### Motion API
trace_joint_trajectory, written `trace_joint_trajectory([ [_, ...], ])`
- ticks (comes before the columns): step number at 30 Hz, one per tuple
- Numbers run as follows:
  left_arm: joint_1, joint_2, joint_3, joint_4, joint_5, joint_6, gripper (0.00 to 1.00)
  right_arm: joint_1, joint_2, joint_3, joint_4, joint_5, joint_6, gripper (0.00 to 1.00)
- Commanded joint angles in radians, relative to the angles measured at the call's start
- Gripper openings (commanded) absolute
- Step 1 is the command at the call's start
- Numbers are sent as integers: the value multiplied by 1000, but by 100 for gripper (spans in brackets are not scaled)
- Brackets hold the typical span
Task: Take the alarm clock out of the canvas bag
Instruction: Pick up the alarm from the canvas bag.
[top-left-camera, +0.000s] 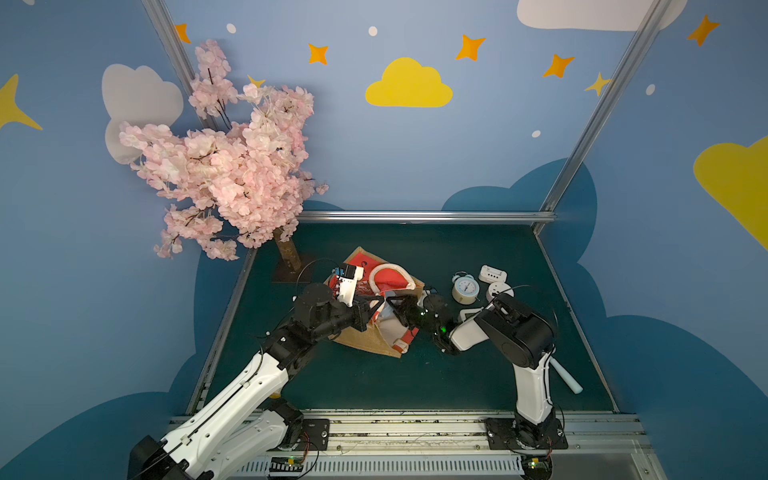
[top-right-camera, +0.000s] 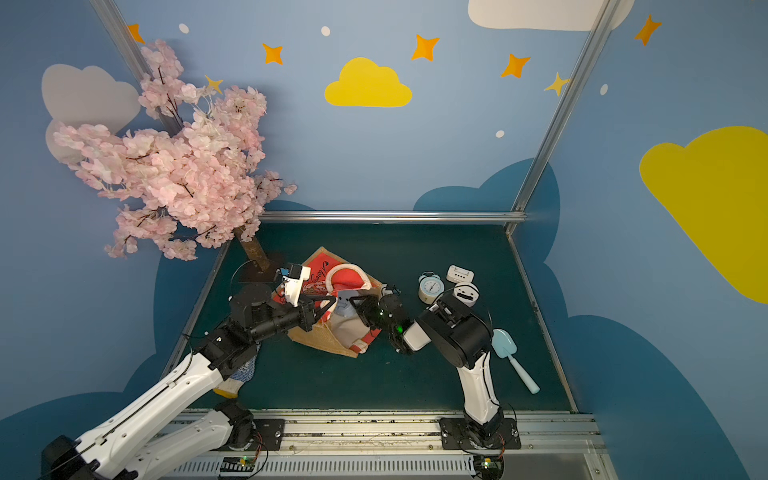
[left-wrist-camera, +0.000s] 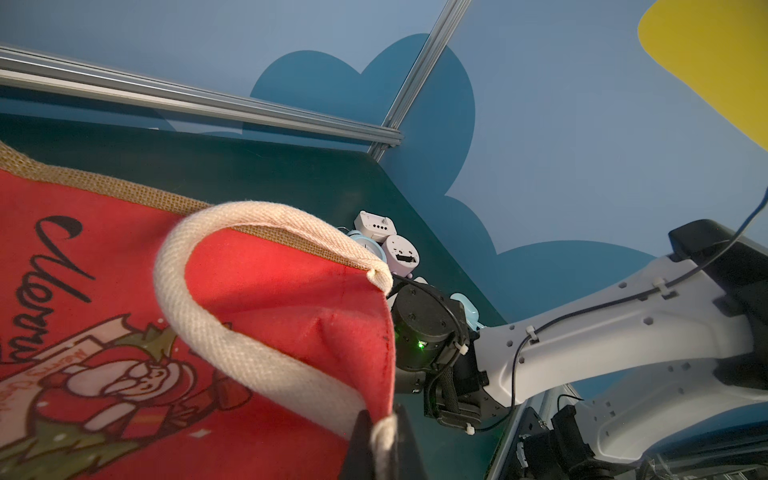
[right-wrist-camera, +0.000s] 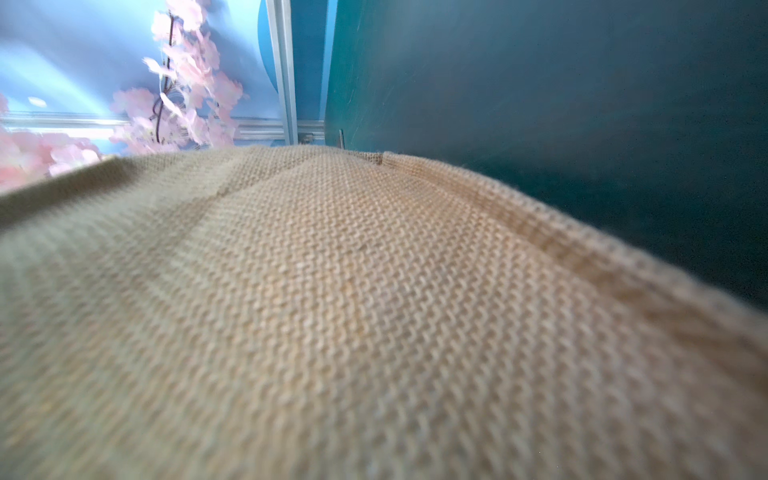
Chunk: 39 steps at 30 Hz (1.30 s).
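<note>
The canvas bag (top-left-camera: 365, 343) lies on its side at mid-counter (top-left-camera: 415, 374): tan jute, red panel with black script, cream rope handles, mouth open. A pale blue twin-bell alarm clock (top-left-camera: 465, 287) stands outside it, apart.

A dark green table (top-left-camera: 374, 374) carries everything. The bag (top-left-camera: 359, 338) lies slumped near its middle. To the right sit a clock (top-left-camera: 466, 287), a white box (top-left-camera: 493, 274) and a round white gadget (top-right-camera: 465, 293), close together. A blue scoop (top-right-camera: 505, 344) lies near the right edge, a tree's base (top-left-camera: 289, 272) at the back left, a glove (top-right-camera: 241, 372) at the front left.
</note>
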Motion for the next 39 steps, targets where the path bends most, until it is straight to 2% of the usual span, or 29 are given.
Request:
trace_joint_trajectory([
  [1, -14, -39, 9, 94, 59, 16, 7, 11, -4, 16, 13, -5, -8, 40],
  [8, -8, -75, 3, 41, 5, 29, 7, 11, -72, -35, -9, 13, -34, 32],
  [18, 40, -125, -18, -43, -26, 44, 7, 26, -264, -110, -162, 49, -127, 30],
  [25, 70, -126, 5, -89, -17, 71, 7, 30, -375, -172, -226, 48, -143, 28],
  [32, 92, -135, 19, -139, -20, 91, 7, 27, -539, -205, -384, 16, -216, 28],
  [39, 109, -142, 23, -162, -20, 95, 7, -20, -732, -246, -536, -31, -273, 28],
])
